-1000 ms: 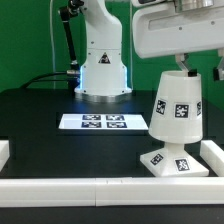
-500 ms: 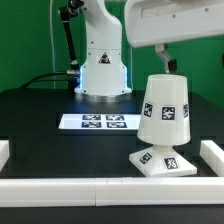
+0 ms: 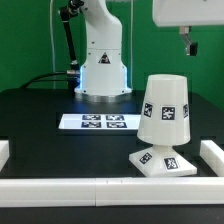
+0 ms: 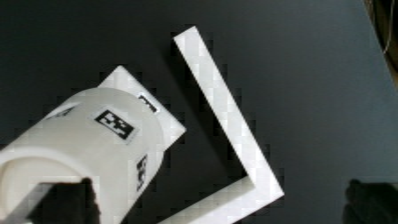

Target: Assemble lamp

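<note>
The white cone shade (image 3: 165, 112) sits over the square base (image 3: 165, 163) at the exterior view's right, leaning a little. The bulb is hidden under the shade. My gripper (image 3: 190, 48) hangs well above and to the right of the shade, touching nothing; only one dark finger and the edge of the white hand show. In the wrist view the shade (image 4: 89, 140) lies below with a corner of the base (image 4: 121, 78) showing past it. The gripper (image 4: 214, 200) is open, its dark fingers (image 4: 54, 200) wide apart and empty.
The marker board (image 3: 103, 122) lies mid-table before the robot's pedestal (image 3: 103, 70). A white rail runs along the front (image 3: 100, 188), with raised ends at the right (image 3: 212, 152) and left (image 3: 4, 150). The rail corner shows in the wrist view (image 4: 222, 110).
The gripper has let go of the shade and risen up and to the exterior view's right. The shade and base slid a little left earlier and now stand still.
</note>
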### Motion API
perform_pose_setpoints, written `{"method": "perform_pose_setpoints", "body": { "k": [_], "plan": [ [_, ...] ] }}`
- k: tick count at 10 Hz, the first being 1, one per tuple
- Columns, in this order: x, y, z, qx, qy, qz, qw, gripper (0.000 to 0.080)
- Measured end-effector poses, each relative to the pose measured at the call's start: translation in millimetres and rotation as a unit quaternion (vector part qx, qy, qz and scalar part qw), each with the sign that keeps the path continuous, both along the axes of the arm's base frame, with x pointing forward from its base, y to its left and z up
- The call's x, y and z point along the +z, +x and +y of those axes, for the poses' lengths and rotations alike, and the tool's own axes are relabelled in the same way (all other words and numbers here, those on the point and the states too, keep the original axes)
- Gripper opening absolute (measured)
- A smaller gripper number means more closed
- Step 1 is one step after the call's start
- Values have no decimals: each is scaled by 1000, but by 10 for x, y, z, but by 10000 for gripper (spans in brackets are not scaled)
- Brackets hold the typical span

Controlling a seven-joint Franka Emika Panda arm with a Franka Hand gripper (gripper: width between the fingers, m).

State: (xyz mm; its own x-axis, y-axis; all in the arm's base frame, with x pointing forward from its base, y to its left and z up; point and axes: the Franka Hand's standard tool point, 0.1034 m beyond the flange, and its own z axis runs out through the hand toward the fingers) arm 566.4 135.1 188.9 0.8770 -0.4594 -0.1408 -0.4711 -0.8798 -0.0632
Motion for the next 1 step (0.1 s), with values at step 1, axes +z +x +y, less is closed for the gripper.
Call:
{"method": "perform_pose_setpoints", "body": {
  "k": [1],
  "plan": [
    [0,0,-1,0,0,0,1000,699]
  ]
}}
